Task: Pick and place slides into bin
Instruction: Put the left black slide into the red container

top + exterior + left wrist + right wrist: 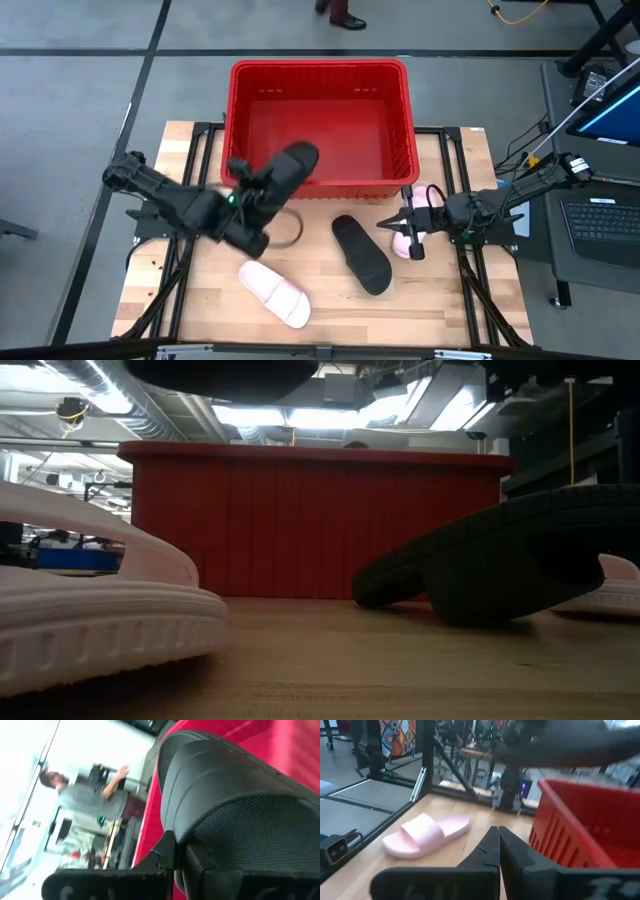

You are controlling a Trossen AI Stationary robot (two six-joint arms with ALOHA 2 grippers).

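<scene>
While its jaws clamp a black slide (292, 165) over the bin (243, 110) rim, the left arm reaches diagonally (right jaws together).

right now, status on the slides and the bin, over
Left gripper shut on black slide, at the red bin front rim. Right gripper shut, empty, beside a pink slide. Bin path clear.
</scene>
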